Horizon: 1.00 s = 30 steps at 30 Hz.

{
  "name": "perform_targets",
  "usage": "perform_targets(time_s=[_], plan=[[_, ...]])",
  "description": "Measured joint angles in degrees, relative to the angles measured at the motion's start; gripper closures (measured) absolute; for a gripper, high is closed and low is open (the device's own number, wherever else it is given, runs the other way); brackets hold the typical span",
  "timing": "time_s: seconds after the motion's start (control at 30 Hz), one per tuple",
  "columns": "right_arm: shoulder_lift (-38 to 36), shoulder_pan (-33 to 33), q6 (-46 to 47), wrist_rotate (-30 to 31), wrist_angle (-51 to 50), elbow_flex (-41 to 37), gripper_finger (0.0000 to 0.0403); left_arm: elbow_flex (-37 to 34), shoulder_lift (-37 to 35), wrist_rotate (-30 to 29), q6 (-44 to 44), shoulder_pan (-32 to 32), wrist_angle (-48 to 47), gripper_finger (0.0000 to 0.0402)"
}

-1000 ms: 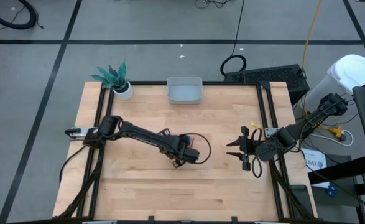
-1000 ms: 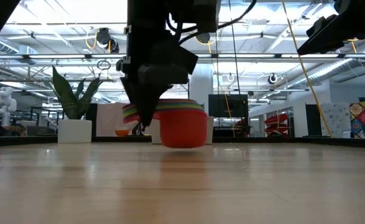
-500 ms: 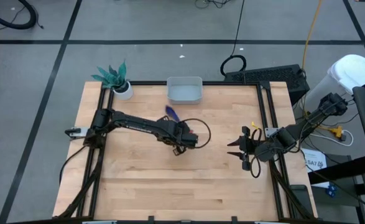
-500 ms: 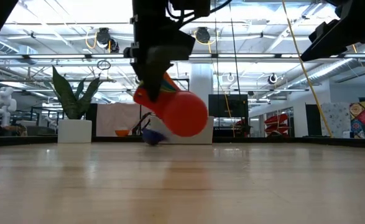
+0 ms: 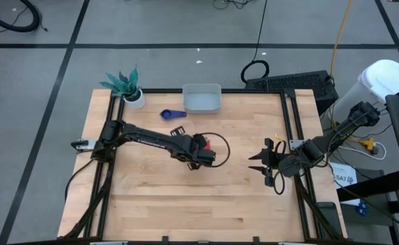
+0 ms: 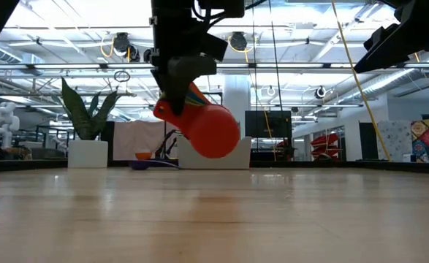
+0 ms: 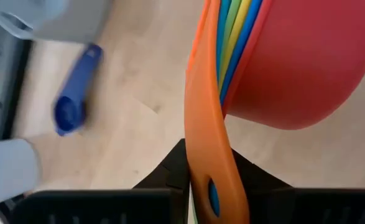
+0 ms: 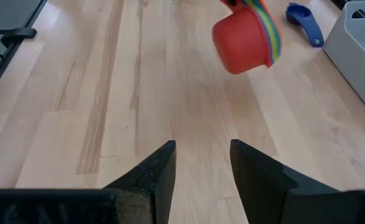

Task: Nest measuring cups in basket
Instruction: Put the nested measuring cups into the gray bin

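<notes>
The left gripper is holding the nested cups by their handles, jaws clamped tight, stack tilted above mid-desk. One blue cup is lying loose on the desk just beside the basket. The right gripper is waiting half open, empty, near the right edge. Step in hand: lifting the stack over mid-desk; next, setting it down on the desk, then fetching the loose cup

Pale wood table, visible grain, satin finish. Nested cups smooth matt plastic. Basket smooth plastic. Gripper fingers matt black.
</notes>
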Motion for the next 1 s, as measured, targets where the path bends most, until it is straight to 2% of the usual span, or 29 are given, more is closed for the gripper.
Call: perform_targets(time_s=[0.13, 0.43, 0.53, 0.7, 0.87, 1.0], plan=[[0.0, 0.0, 0.19, 0.04, 0.02, 0.0, 0.0257, -0.01, -0.1, -5.18, -0.5, -0.25, -1.63, 0.0359], [0.0, 0.0, 1.53, 0.11, 0.26, 0.0, 0.0257, -0.02, -0.33, -22.12, 2.26, 0.94, -2.15, 0.0359], [0.0, 0.0, 1.7, 0.11, 0.23, 0.0, 0.0257, -0.02, -0.33, -25.83, 2.88, 1.41, -2.09, 0.0359], [0.0, 0.0, 4.61, 0.33, -1.22, 0.0, 0.0257, -0.02, -0.33, -24.38, 1.81, 0.81, -1.62, 0.0359], [0.0, -0.09, 9.5, 3.47, -3.87, 0.0, 0.0257, -0.02, -0.33, -20.43, 0.92, -3.5, 3.0, 0.0359], [0.0, -0.07, 10.8, 4.76, -3.38, 0.0, 0.0257, -0.4, -0.33, -19.93, -1.68, -7.47, 5.98, 0.0359]])
